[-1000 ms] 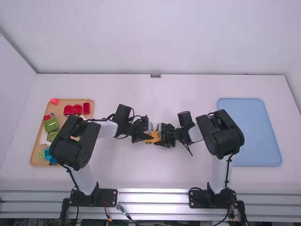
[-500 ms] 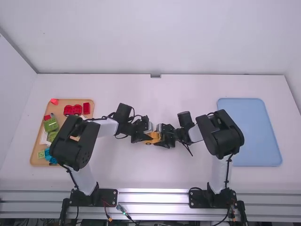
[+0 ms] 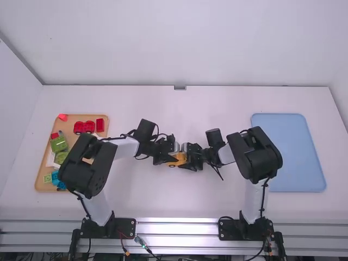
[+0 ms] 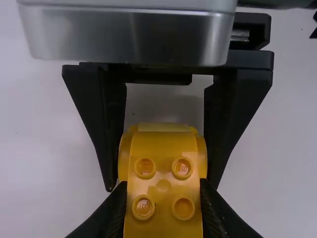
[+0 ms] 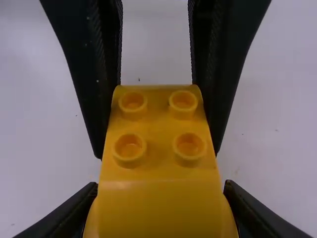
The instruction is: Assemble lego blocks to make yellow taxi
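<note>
Near the middle of the table in the high view, the left gripper [image 3: 169, 158] and the right gripper [image 3: 188, 158] face each other with a yellow car body [image 3: 179, 157] between them. In the left wrist view, the left gripper [image 4: 163, 201] is shut on the studded part of the car body [image 4: 163, 186], while the right gripper's fingers flank its far end. The right wrist view has the right gripper [image 5: 161, 198] shut around the broad near end of the car body [image 5: 158, 203]; the left gripper's fingers press beside its four-stud part. The undersides are hidden.
A wooden tray [image 3: 41, 179] at the far left bears red blocks [image 3: 84, 126], green blocks [image 3: 58, 144] and blue blocks [image 3: 57, 182], partly behind the left arm. An unfilled blue tray [image 3: 293, 152] lies at the right, beyond the right arm.
The left arm's wrist and gripper have shifted slightly to the right, toward the right gripper. The right arm looks unmoved, and the yellow body stays between the two grippers.
</note>
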Motion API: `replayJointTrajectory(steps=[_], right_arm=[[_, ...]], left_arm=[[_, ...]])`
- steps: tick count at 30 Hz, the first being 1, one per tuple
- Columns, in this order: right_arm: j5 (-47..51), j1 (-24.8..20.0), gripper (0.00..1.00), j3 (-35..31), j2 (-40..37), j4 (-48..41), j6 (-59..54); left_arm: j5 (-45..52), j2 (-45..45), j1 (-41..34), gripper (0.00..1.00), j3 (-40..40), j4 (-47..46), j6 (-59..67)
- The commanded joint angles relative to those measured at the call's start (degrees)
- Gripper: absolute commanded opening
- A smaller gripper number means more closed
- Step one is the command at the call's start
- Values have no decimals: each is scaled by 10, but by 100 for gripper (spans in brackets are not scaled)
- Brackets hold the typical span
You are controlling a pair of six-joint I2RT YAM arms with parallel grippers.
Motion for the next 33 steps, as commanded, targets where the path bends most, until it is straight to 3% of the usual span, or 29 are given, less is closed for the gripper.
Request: replayJointTrajectory(steps=[1,17,33], right_arm=[[2,0,41,3,9,5,2],[3,0,42,3,9,5,2],[3,0,43,3,9,5,2]], left_arm=[[-35,9,-19,2,-15,-16,-14],[-92,9,-20,2,-16,-50,-10],[-138,9,-45,2,-31,-10,-34]])
